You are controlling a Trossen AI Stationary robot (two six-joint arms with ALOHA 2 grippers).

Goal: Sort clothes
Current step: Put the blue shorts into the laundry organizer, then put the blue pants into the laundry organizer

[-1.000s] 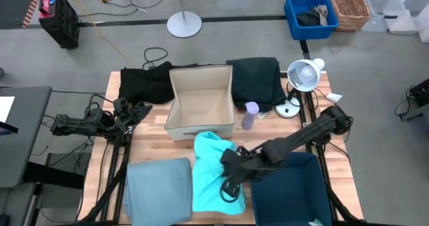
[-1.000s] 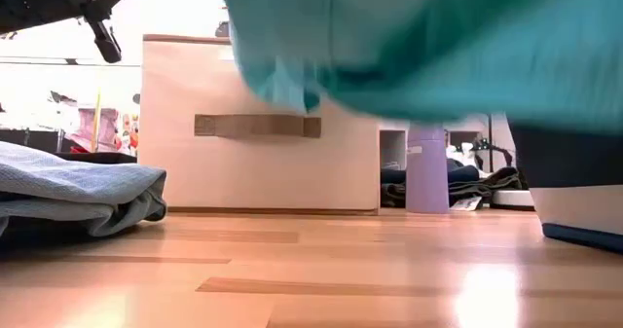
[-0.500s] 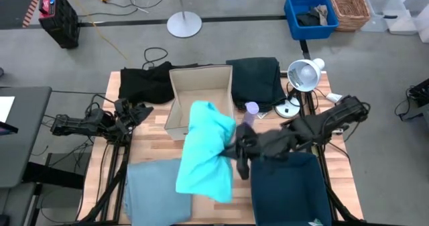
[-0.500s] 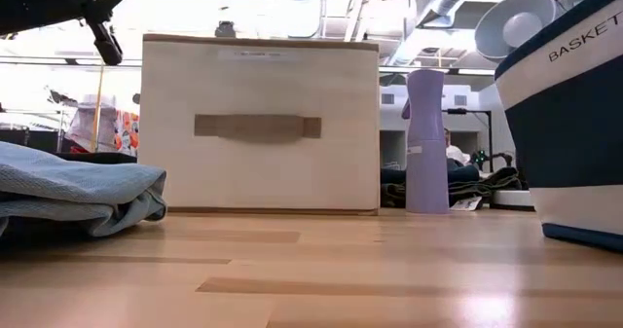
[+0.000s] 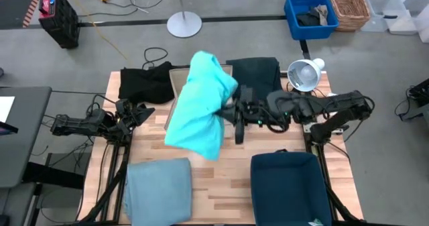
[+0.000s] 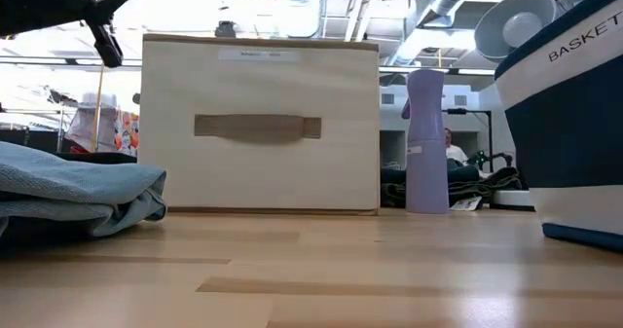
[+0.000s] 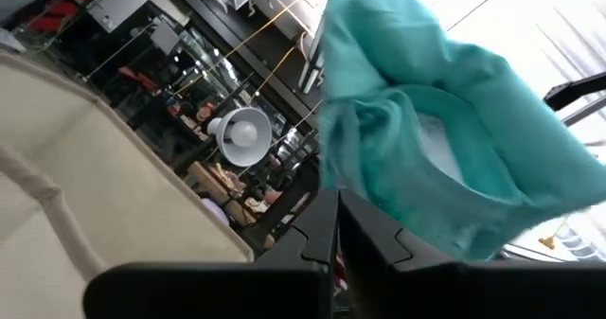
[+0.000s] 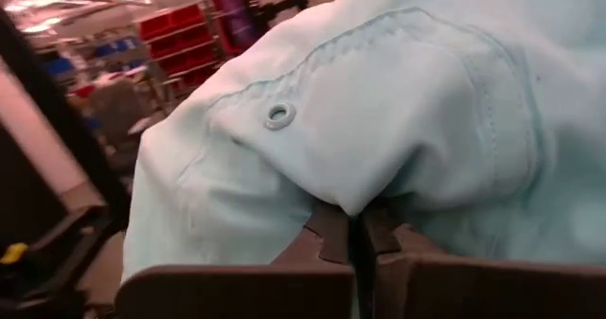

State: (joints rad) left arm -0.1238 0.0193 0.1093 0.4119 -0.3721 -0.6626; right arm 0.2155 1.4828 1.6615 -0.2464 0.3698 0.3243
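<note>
My right gripper (image 5: 231, 112) is shut on the bright turquoise garment (image 5: 198, 105), which hangs in the air over the beige box (image 6: 261, 124). The garment also shows in the left wrist view (image 7: 445, 130). It is out of the low view. The pale blue-grey garment (image 5: 157, 189) lies at the table's near left. The black garment (image 5: 144, 85) lies at the far left and the dark green one (image 5: 258, 75) at the far right, behind the box. My left gripper (image 5: 137, 112) waits shut at the table's left edge. My right gripper pinches a bunched fold of the turquoise garment (image 8: 346, 191) between its two fingers. The fingers lie about level and come from the table's right. The garment is lifted clear of the table and droops slack toward the left and near side of the gripper.
A dark navy soft-sided bin (image 5: 289, 186) stands at the near right. A purple spray bottle (image 6: 425, 138) stands right of the box. A white lamp (image 5: 305, 75) stands at the far right. Bare wood (image 5: 228, 172) lies between the blue-grey garment and the bin.
My right gripper has risen and swung from the near edge toward the far edge, carrying the turquoise garment. The garment has been lifted clear of the table and now hangs over the beige box.
</note>
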